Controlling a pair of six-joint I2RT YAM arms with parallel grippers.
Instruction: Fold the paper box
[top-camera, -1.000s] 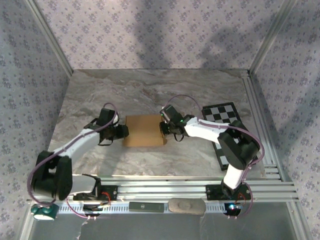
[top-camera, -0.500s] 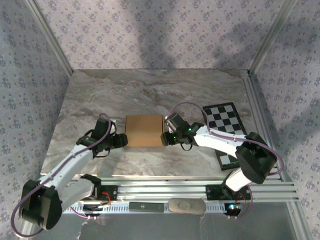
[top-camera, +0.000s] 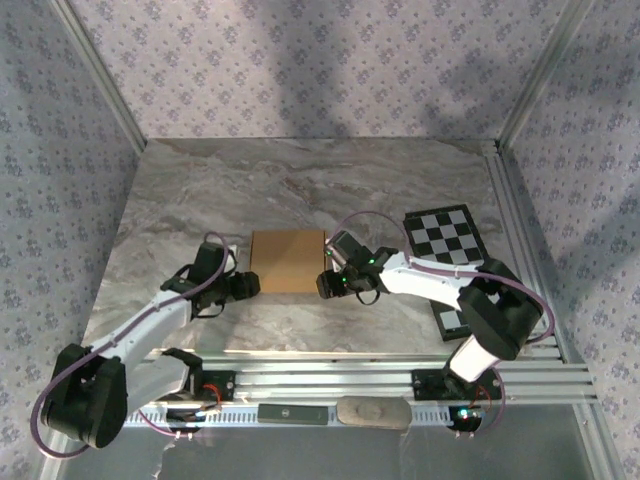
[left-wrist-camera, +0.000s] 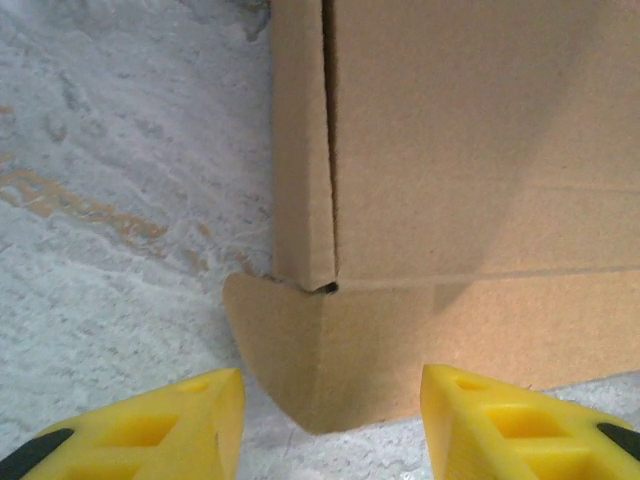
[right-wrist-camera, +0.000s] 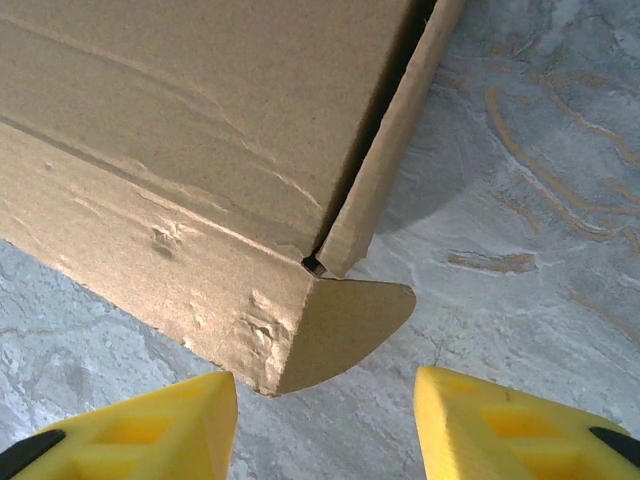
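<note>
Flanking the paper box (top-camera: 288, 261), the left hand (top-camera: 250, 285) and right hand (top-camera: 323, 284) sit spread at its 2 near corners.

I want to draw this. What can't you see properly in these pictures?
- Inside the paper box: its closed top hides it, top view.
- The box's far side: cut off by the frame edge, left wrist view.
- Part of the checkered board: the right arm covers it, top view.
- The box's underside: it lies against the table, every view.

You're looking at a plain tan-brown paper box (top-camera: 288, 260) on the grey, brown-veined marble table (top-camera: 300, 185), yellow fingers (left-wrist-camera: 150, 425), a black-and-white checkered board (top-camera: 447, 232) and lilac floral-print walls (top-camera: 300, 60).
</note>
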